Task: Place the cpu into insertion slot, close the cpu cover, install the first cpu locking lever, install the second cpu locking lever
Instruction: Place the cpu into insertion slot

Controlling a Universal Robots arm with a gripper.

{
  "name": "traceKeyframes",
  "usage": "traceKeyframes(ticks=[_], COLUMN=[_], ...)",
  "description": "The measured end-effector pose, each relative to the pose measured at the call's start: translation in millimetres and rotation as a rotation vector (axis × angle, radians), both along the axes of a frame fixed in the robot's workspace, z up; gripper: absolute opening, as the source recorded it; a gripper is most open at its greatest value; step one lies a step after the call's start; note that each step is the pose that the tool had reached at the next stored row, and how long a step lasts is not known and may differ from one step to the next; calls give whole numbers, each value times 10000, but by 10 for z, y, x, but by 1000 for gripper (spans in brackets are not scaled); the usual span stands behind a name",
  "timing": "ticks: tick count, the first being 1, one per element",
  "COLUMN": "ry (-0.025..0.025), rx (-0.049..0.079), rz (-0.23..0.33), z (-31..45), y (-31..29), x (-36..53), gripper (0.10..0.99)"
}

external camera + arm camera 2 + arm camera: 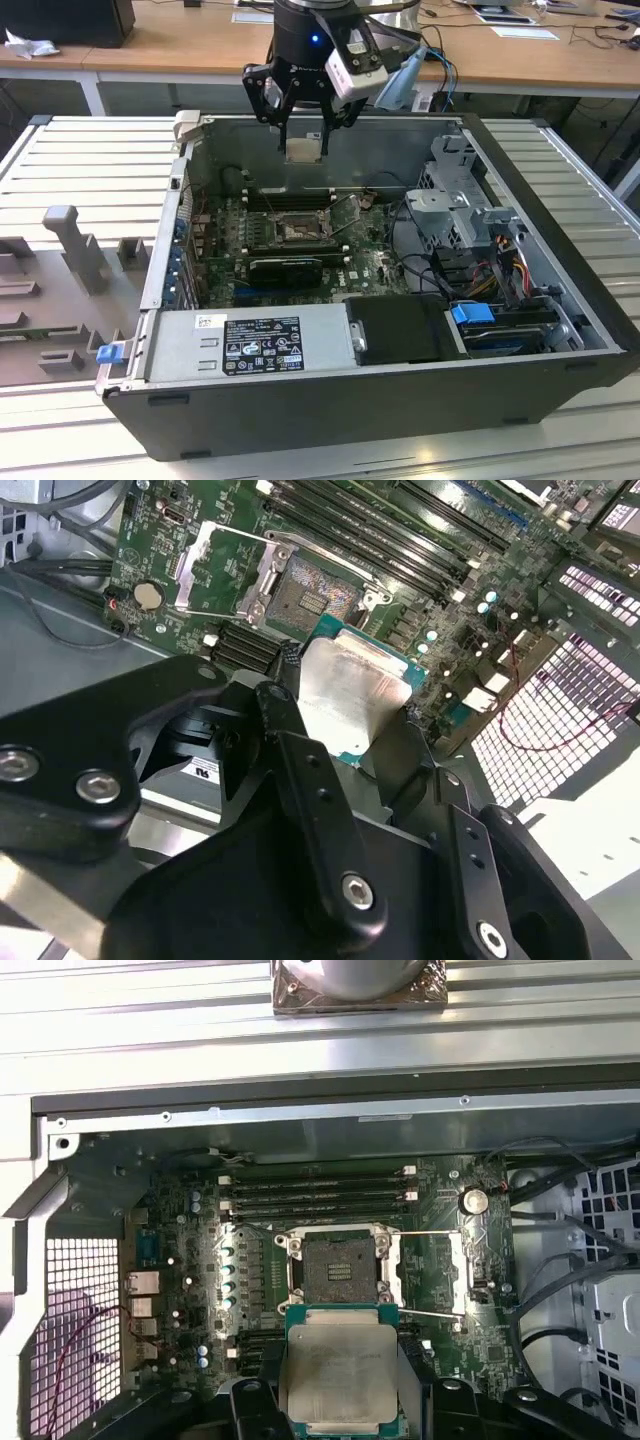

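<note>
Exterior view first: a ribbed grey desk point(90, 160) is seen carrying an open computer case point(560, 300). Inside it a green motherboard point(370, 255) is bedded, with a grey power supply point(250, 345) at six o'clock of it and a drive cage point(455, 215) at three o'clock. The tool point(304, 140) is hung over the case at twelve o'clock of the board, its fingers narrowed onto the edges of the cpu point(303, 149), which is held in the air, apart from the board. The cpu cover point(461, 1272) is swung open beside the insertion slot point(337, 1268), at three o'clock of it in the exterior view. The slot's contact field is left bare, and the cpu is seen near it in both wrist views, not yet seated.
</note>
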State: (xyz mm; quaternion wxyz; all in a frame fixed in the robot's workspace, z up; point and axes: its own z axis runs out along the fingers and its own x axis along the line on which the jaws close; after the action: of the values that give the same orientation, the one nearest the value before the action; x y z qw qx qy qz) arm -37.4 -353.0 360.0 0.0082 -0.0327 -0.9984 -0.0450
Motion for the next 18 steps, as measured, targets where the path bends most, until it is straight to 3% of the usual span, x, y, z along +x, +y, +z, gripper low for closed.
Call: traceKeyframes(ticks=[18], ry=[0], rx=[0], rz=[-676], z=[0], y=[0], x=[0], gripper=[529])
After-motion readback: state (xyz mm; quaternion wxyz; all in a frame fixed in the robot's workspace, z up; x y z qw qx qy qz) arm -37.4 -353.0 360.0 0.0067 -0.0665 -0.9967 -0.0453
